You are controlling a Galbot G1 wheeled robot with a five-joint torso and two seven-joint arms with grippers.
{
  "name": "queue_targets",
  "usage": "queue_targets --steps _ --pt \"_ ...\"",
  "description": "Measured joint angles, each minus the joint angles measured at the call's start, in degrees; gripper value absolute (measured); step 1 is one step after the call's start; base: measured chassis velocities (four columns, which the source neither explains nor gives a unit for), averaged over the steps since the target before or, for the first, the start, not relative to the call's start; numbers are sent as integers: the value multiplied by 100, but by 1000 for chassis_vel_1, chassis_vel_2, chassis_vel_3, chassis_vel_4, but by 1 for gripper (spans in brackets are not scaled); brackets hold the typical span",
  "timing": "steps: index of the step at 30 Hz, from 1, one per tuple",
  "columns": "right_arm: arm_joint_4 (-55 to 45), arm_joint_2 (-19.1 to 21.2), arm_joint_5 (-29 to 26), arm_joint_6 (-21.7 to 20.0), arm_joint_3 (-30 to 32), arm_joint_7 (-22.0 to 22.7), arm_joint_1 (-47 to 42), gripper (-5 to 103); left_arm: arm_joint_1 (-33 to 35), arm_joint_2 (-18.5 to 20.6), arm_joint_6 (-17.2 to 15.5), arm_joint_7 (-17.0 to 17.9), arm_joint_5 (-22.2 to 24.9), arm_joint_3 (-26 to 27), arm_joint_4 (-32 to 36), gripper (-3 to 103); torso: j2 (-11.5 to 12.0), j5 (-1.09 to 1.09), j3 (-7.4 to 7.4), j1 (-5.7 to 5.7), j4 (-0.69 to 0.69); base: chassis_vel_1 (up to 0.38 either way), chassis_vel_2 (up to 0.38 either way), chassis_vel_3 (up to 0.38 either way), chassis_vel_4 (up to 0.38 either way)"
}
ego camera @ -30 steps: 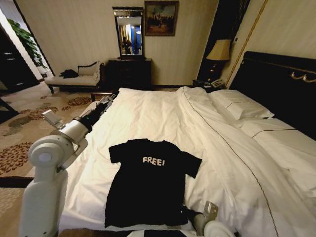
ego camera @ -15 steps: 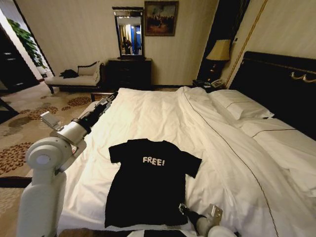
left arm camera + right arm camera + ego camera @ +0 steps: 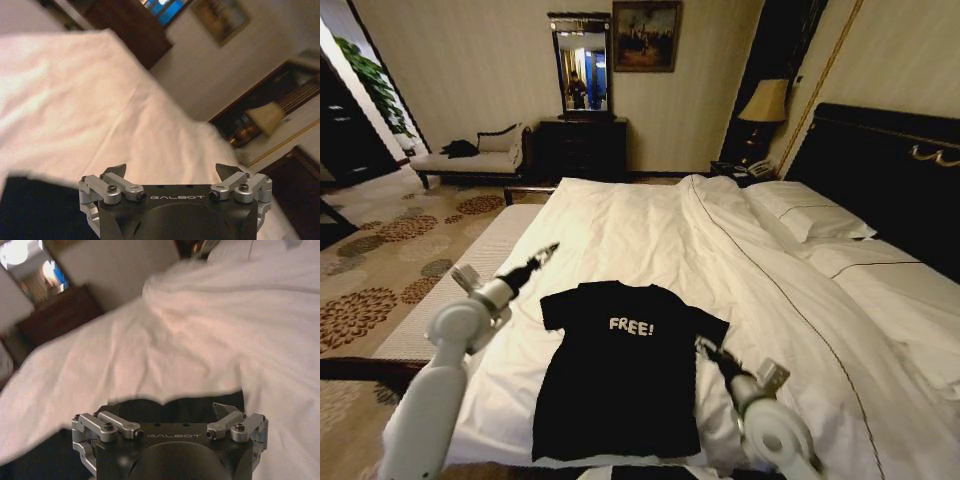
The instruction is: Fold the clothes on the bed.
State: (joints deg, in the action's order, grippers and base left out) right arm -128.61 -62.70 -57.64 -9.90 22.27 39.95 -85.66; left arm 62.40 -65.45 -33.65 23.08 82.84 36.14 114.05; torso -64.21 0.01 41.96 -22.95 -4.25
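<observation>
Head view: since 0.5 s ago both arms have moved. The left gripper point(image 3: 548, 250), earlier raised out toward the bed's far left edge, has dropped and now hangs just off the left sleeve of the black short-sleeved cotton T-shirt with white "FREE!" lettering point(image 3: 620, 370). The right gripper point(image 3: 704, 346), earlier low at the shirt's hem corner, has come up beside the right sleeve. The shirt lies flat, unmoved, near the foot of the wide bed with white duvet point(image 3: 650, 235), well apart from the white pillows point(image 3: 810, 215).

Left wrist view: the left gripper point(image 3: 172, 172) has its 2 fingers spread, nothing between them, above white duvet with black cloth at the edge.

Right wrist view: the right gripper point(image 3: 167, 410) is likewise spread and empty, over the shirt's point(image 3: 200, 405) black edge.
</observation>
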Motion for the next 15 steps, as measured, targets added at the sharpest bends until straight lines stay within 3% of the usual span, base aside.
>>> queue_targets --steps 3,5,7,9,15 --pt "68 -295 124 -1 36 -4 119 100 146 -97 33 -84 -154 -42 -228 100 0 0 0 0 -1 0 0 0 0" --pt "105 -797 255 -7 119 -5 203 100 435 -231 117 -360 -444 -79 -641 100 0 -2 1 -1 0 0 0 0 0" --pt "103 -915 267 -9 150 -3 204 100 518 -257 119 -443 -453 -78 -726 100 1 -3 1 -1 1 0 0 0 0" --pt "-1 -1339 350 -13 309 19 57 100 750 -334 156 -780 -493 -28 -905 100 0 -1 -1 3 -2 0 0 0 0" --pt "-50 -1511 401 -11 285 63 27 100 882 -381 181 -856 -505 38 -1079 100 0 -1 0 2 2 0 0 0 0"
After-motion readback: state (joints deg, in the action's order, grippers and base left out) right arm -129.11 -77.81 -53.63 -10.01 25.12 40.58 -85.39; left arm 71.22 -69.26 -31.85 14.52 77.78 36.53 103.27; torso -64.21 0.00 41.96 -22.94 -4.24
